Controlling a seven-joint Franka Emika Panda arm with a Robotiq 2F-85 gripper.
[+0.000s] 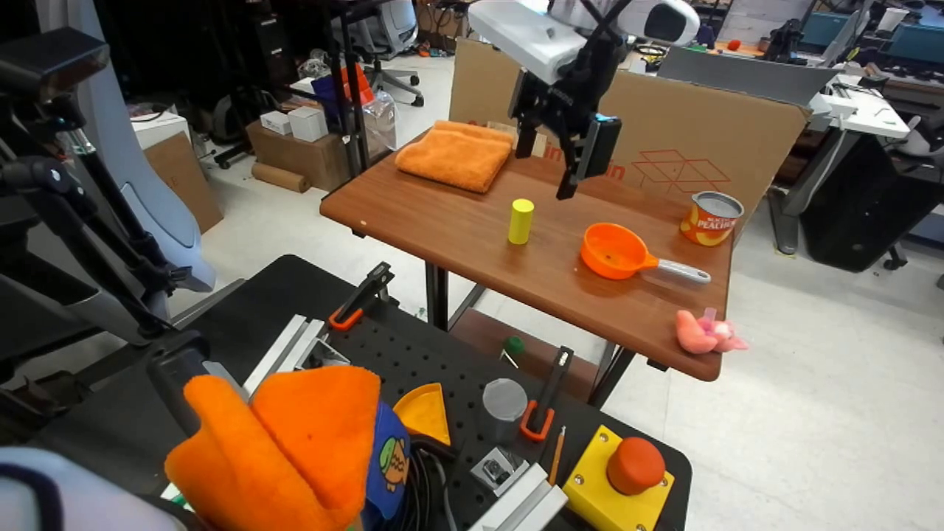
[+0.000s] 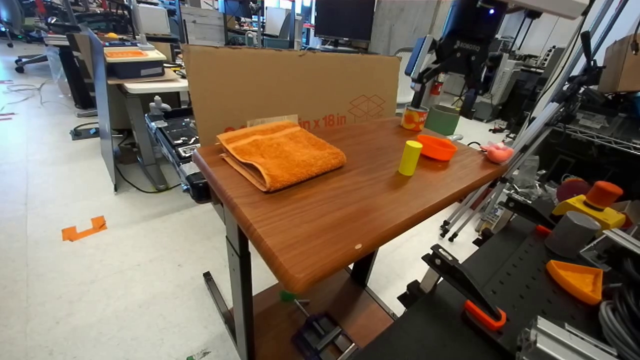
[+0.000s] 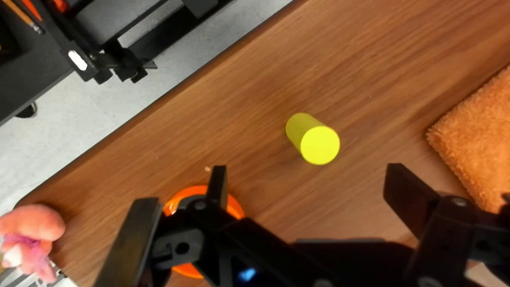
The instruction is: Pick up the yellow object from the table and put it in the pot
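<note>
The yellow object, a small cylinder, stands upright on the brown wooden table in both exterior views [image 1: 521,221] [image 2: 410,158] and in the wrist view [image 3: 314,139]. The table [image 1: 442,214] also shows in an exterior view [image 2: 310,220]. The orange pot [image 1: 612,252] sits on the table beside the cylinder, its grey-white handle pointing away from it. In the wrist view the pot [image 3: 181,195] is partly hidden by a finger. My gripper [image 1: 546,173] is open and empty above the table. In the wrist view the cylinder lies just ahead of the gap between the fingertips [image 3: 306,171].
A folded orange cloth [image 1: 455,156] lies at one end of the table. A peach can [image 1: 712,218] and a pink toy [image 1: 706,333] are at the opposite end. A cardboard sheet [image 1: 664,133] stands along the table's far edge. A black bench [image 1: 442,354] stands near the front edge.
</note>
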